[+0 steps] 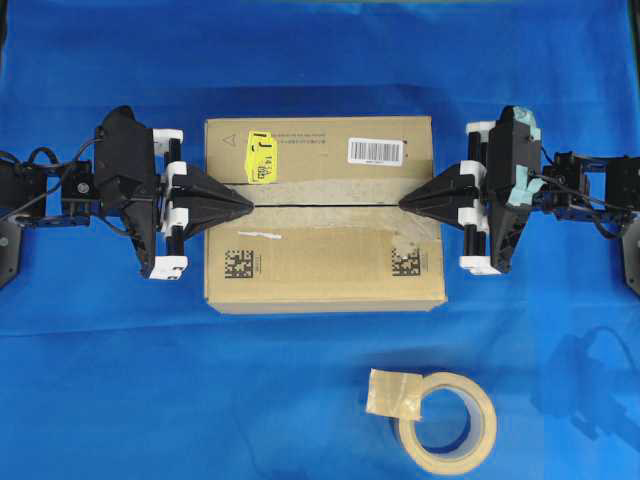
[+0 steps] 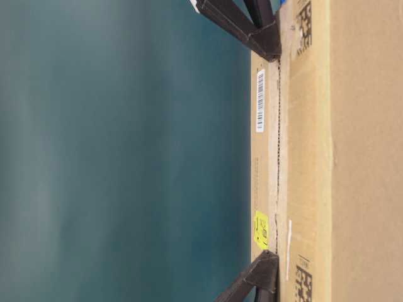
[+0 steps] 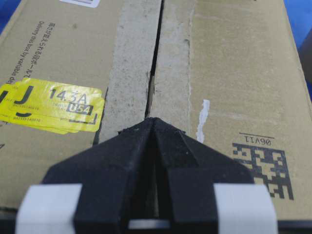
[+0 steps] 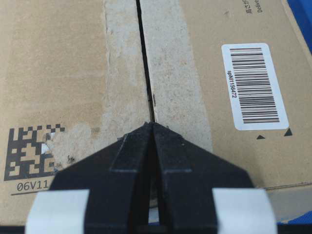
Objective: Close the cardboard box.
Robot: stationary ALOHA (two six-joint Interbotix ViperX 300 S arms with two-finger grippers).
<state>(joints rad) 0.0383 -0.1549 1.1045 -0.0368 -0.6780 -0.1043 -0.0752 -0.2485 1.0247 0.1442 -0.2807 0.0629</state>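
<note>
Lying mid-table, the cardboard box (image 1: 325,212) is seen nearly shut — both top flaps are flat, meeting at the seam, pressed by left gripper (image 1: 246,204) and right gripper (image 1: 404,203), jaws together.

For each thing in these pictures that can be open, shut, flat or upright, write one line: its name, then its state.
cardboard box: top flaps folded down flat, meeting at a narrow centre seam, untaped.
left gripper: shut, tip at the seam's left end.
right gripper: shut, tip at the seam's right end.
tape roll: lying flat on the blue cloth.

"14.3A USA" on yellow sticker (image 3: 53,106)
</note>
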